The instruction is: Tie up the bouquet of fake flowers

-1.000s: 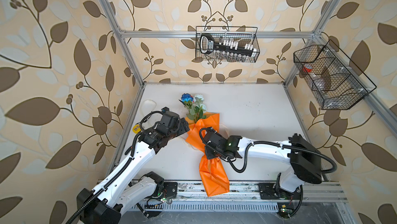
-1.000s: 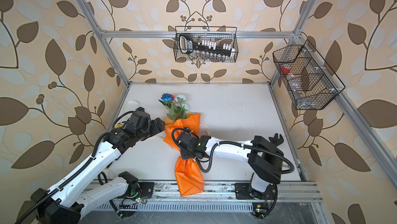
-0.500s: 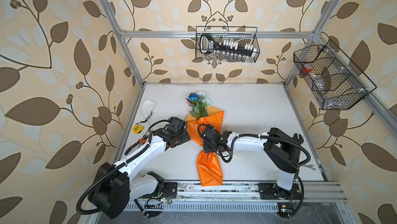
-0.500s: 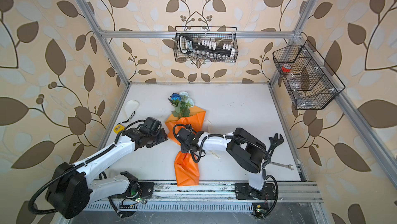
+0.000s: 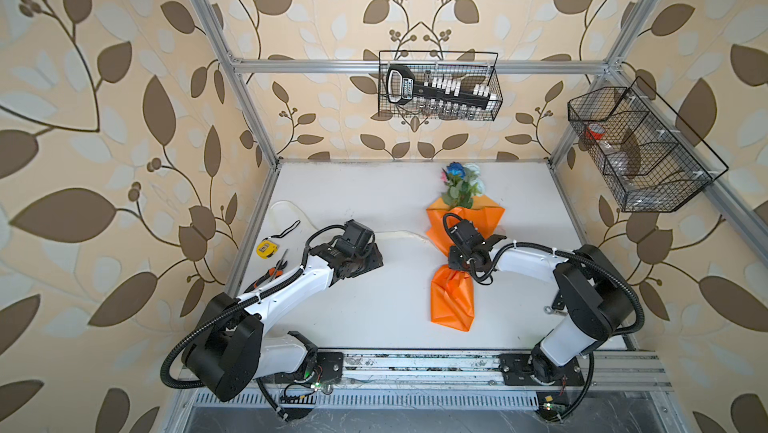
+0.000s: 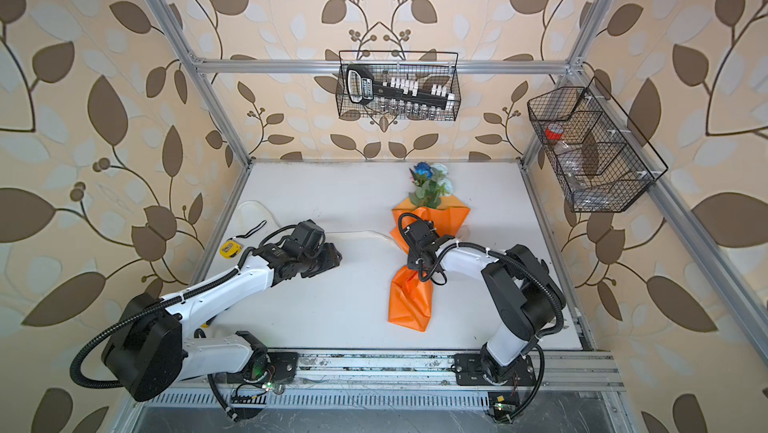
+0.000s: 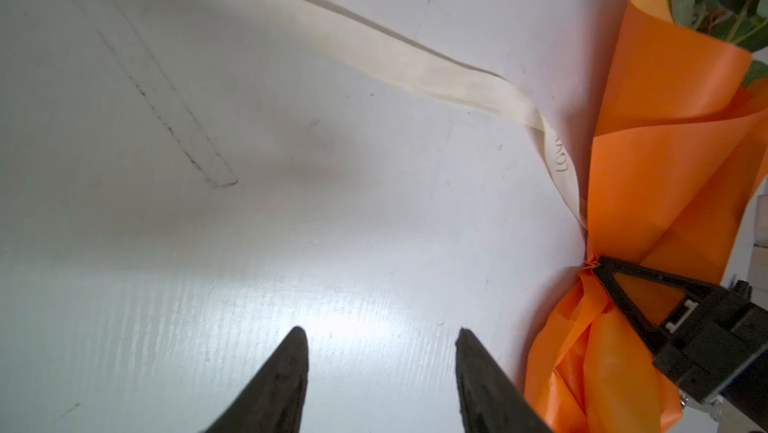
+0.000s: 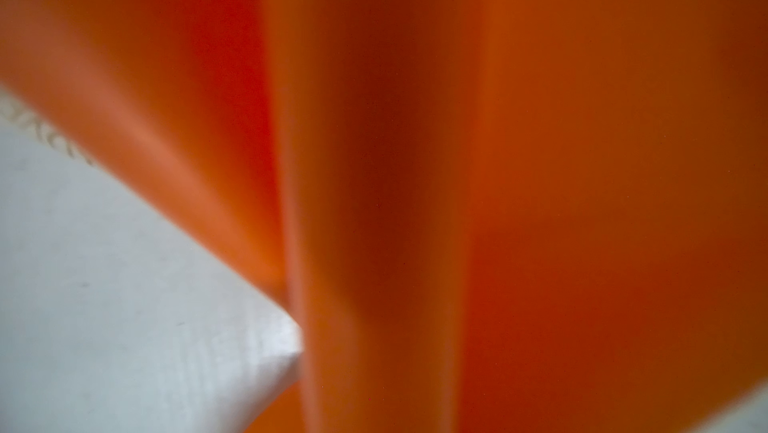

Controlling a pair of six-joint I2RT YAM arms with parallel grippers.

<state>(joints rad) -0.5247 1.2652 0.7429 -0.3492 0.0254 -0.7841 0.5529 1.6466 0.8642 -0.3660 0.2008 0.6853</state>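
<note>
- My left gripper holds its two dark pointed fingers parted with nothing between them; it grasps nothing and hangs low over the bare white tabletop.
- My right gripper is clamped tight on the pinched waist of the bouquet of fake flowers, a bundle of pink, pale and dark blue blooms with green leaves in bright orange wrapping paper; in the right wrist view, blurred orange paper fills nearly everything.
- The bouquet lies flat on the table, right of centre in both top views; its blooms point toward the back wall and the crumpled lower end of the paper toward the front rail; it is well apart from my left gripper.
- A long cream fabric ribbon with faint lettering lies on the table; one end runs in to the bouquet's waist, just beside my right gripper; the rest trails past my left arm toward the table's left edge.
- Near that edge lie a small yellow tape measure and a slim tool with orange handles.
- A black wire basket hangs on the back wall; a second black wire basket hangs on the right wall.
</note>
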